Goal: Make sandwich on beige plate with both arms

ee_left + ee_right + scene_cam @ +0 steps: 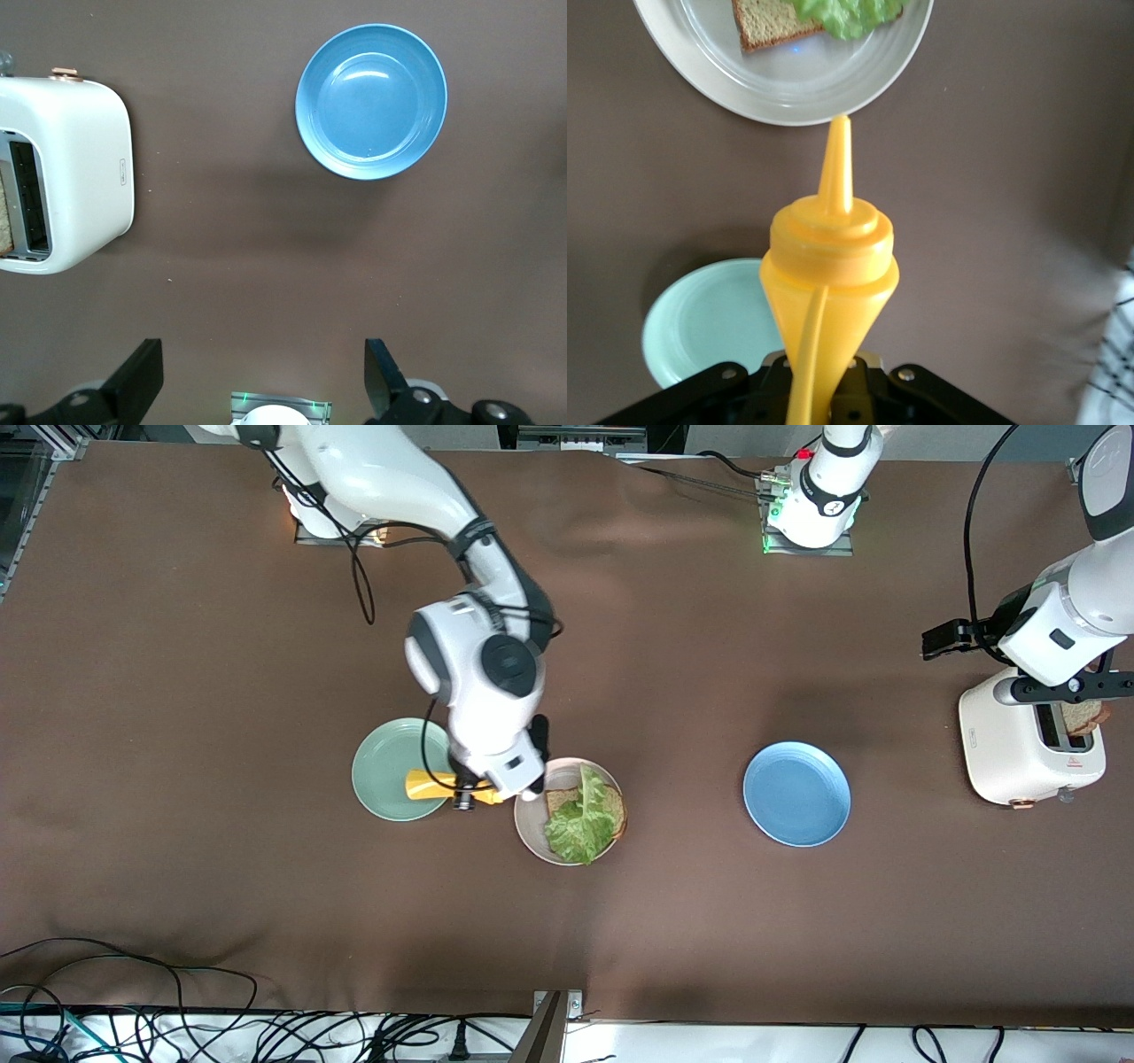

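Front view is showing a brown cloth-covered desk (221,646) with wide bare cloth toward the right arm's end and along the edge nearest the camera, where black cables (133,1027) are lying. Going across, a round mint green plate (385,766) is sitting just beside the beige plate (532,833), their rims near but apart. The right pincer (474,786) is hanging over the gap between those two plates, clenched on a yellow squeeze bottle (425,784) of smooth plastic; in the right wrist view the bottle's cone-shaped nozzle (835,164) is pointing toward the beige plate's raised rim. On that plate a square slice of brown wholegrain bread (611,810) is lying flat with a ruffled green lettuce leaf (580,824) draped over it, the leaf reaching to the rim; no second slice is topping it. Open cloth is separating this plate from a glossy round blue plate (797,794). Well apart again, at the left arm's end, a rounded white toaster (1019,753) is standing with a bread slice (1081,716) in its slot. The left pincer (261,376) is waiting above the desk beside the toaster, its fingers (142,376) spread wide and grasping nothing.
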Motion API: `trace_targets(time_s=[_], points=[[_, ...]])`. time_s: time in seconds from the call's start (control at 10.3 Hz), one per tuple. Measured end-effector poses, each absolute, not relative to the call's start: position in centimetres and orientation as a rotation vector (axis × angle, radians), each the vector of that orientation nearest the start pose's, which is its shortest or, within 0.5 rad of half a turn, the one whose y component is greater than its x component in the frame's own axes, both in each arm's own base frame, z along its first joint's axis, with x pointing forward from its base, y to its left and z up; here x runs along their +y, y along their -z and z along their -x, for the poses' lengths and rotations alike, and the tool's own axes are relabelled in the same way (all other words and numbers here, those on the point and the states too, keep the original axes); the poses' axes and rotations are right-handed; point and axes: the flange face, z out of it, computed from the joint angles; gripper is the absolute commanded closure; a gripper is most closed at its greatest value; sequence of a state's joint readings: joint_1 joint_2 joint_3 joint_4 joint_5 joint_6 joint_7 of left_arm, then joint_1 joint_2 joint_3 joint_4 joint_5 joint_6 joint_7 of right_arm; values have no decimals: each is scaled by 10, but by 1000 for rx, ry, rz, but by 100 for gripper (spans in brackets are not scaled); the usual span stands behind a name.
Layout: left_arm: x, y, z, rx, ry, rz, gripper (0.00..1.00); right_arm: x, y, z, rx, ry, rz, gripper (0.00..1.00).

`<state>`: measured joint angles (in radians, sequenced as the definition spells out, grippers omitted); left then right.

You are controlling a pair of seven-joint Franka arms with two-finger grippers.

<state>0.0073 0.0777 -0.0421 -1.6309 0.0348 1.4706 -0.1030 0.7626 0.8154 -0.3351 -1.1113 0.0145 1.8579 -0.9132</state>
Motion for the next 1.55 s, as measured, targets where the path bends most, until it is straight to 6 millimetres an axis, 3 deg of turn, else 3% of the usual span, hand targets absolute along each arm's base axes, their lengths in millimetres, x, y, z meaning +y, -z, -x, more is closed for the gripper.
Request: trace_targets(time_s=[0.39,1.26,1.55], points=[[-11,-541,-559,-114,-385,3067,0,281,-325,-667,-1816,-70,2325,96],[-10,-531,-564,-115,-399,3066,0,109,-284,-667,-1610,148,1769,96],[-9,-531,-564,-118,-392,3067,0,52,-251,-657,-1557,252,1592,96]])
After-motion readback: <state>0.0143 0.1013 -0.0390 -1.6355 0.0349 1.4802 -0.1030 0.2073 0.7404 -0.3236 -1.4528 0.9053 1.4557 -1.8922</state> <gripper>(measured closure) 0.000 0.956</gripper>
